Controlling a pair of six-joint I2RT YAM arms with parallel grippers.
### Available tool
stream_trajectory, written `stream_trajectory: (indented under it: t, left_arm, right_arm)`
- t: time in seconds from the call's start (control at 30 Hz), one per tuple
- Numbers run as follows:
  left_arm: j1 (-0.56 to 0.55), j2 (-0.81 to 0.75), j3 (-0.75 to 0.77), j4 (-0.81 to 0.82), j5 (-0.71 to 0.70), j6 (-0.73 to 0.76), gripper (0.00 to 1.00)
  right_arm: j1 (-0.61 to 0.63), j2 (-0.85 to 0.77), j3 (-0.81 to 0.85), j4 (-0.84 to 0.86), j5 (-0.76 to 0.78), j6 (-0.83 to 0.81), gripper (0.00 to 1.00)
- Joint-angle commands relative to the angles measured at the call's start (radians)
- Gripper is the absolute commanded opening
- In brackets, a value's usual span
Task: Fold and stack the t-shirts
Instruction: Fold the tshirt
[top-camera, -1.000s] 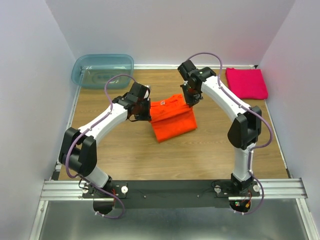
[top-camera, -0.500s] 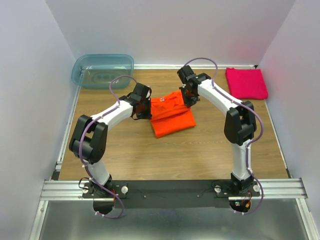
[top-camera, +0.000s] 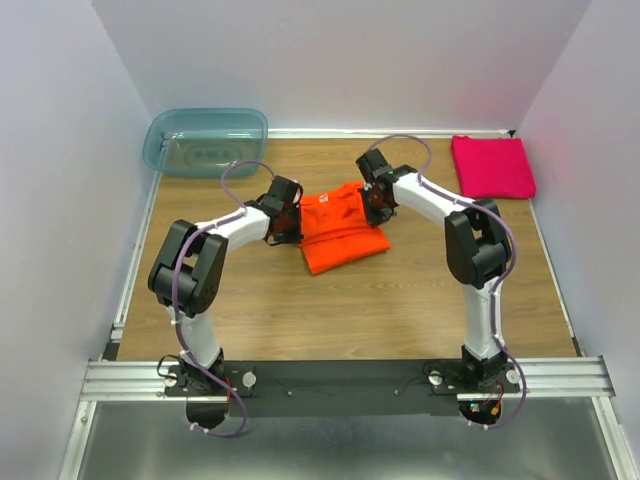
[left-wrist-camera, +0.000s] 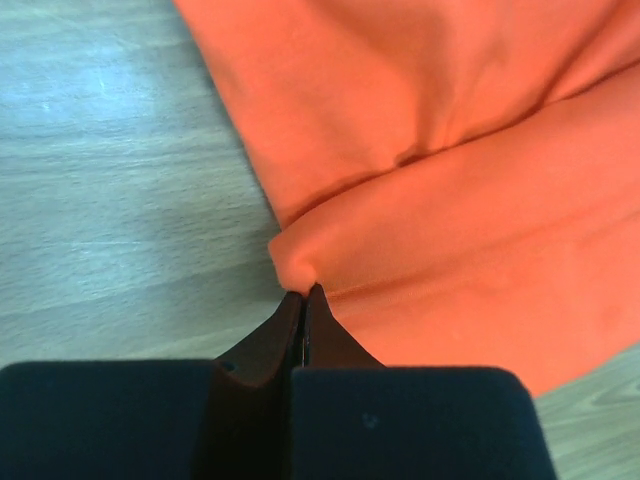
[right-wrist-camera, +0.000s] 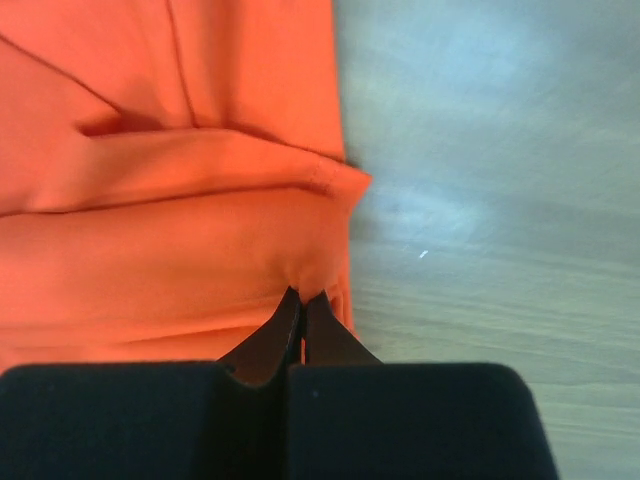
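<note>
Table (top-camera: 350, 310): one orange t-shirt (top-camera: 340, 235), one pink t-shirt (top-camera: 492, 166), one tub (top-camera: 158, 142).

Middle is crowded, bare wood on the near side.
The left gripper (top-camera: 288, 222) and right gripper (top-camera: 374, 203) pinch opposite edges of the orange t-shirt (top-camera: 342, 238), arms (top-camera: 440, 205) arching in from each side. The tub (top-camera: 205, 140) fills the far-left corner, the pink t-shirt (top-camera: 492, 166) the far-right. Bare table (top-camera: 330, 310) runs from shirt to near edge; walls (top-camera: 350, 60) close three sides.
</note>
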Motion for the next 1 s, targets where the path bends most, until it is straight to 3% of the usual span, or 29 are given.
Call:
stream_trajectory:
  t: [0.0, 0.13, 0.33, 0.5, 0.67, 0.97]
  left_arm:
    - [0.018, 0.006, -0.08, -0.051, -0.062, 0.022, 0.0]
    - [-0.002, -0.075, -0.171, -0.077, -0.001, 0.031, 0.0]
    - [-0.152, -0.241, -0.313, -0.172, 0.015, -0.001, 0.0]
    - [-0.212, -0.376, -0.347, -0.23, 0.015, -0.066, 0.0]
    - [-0.212, -0.424, -0.249, -0.292, -0.04, -0.092, 0.0]
    - [-0.212, -0.447, -0.142, -0.341, -0.153, -0.087, 0.0]
  right_arm:
    - [-0.022, -0.041, -0.152, 0.002, -0.043, 0.029, 0.01]
    - [-0.019, -0.17, -0.334, -0.006, -0.115, 0.064, 0.01]
    - [0.05, -0.385, -0.602, -0.079, -0.252, 0.161, 0.01]
    - [0.087, -0.543, -0.706, -0.104, -0.278, 0.234, 0.01]
    - [0.085, -0.624, -0.62, -0.171, -0.15, 0.253, 0.01]
    - [0.084, -0.602, -0.489, -0.259, -0.086, 0.236, 0.01]
